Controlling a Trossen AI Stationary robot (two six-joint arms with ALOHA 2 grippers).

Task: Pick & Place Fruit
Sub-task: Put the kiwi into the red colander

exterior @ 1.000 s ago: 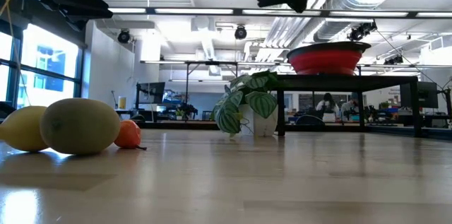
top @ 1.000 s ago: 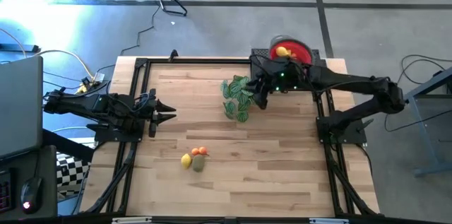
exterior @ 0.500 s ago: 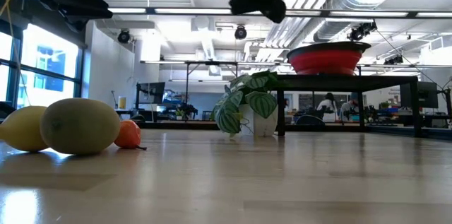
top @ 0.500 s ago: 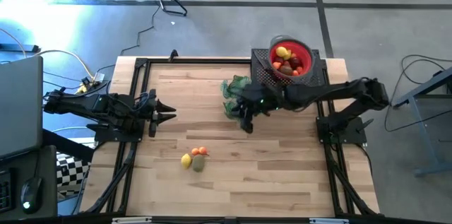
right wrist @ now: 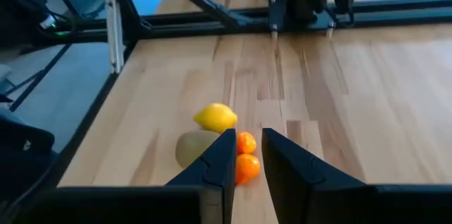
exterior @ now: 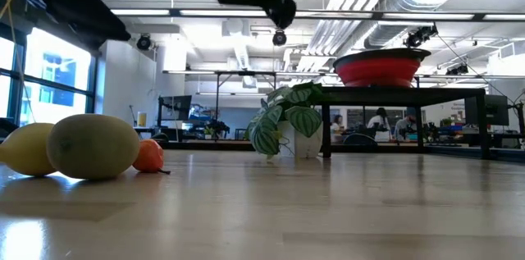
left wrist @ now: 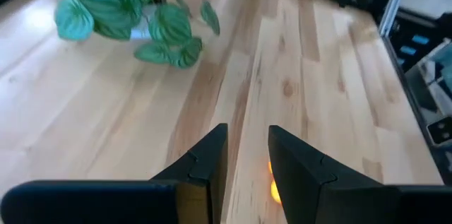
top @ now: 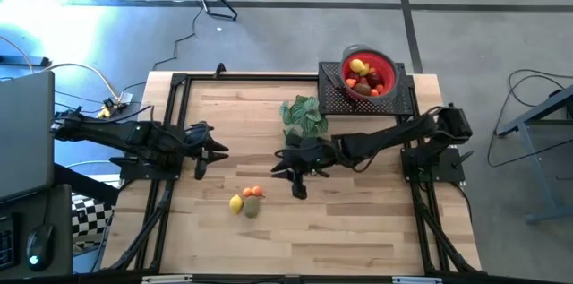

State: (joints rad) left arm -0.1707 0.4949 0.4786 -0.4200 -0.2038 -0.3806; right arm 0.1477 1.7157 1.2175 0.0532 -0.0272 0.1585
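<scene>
Four small fruits lie together on the wooden table near its front left: a yellow lemon (top: 236, 202) (right wrist: 215, 117), a brown-green piece (top: 252, 208) (right wrist: 195, 148) and orange pieces (top: 253, 193) (right wrist: 245, 155). My right gripper (top: 285, 175) (right wrist: 248, 143) hovers above the table just right of them, pointing at them, narrowly open and empty. My left gripper (top: 219, 150) (left wrist: 248, 139) waits at the left side, narrowly open and empty. More fruit fills the red bowl (top: 387, 62).
A green leafy plant (top: 304, 114) (left wrist: 134, 12) stands behind my right gripper at the table's far middle. The red bowl sits on a raised black stand (top: 336, 96) at the far right corner. Black frame rails (top: 170, 123) run along the table's left and right sides.
My right gripper has swung from the red bowl at the far right, past the plant, toward the table's near left and downward, ending close to the four fruits. My left gripper has edged slightly toward the table's middle. The fruits on the table have not moved.
</scene>
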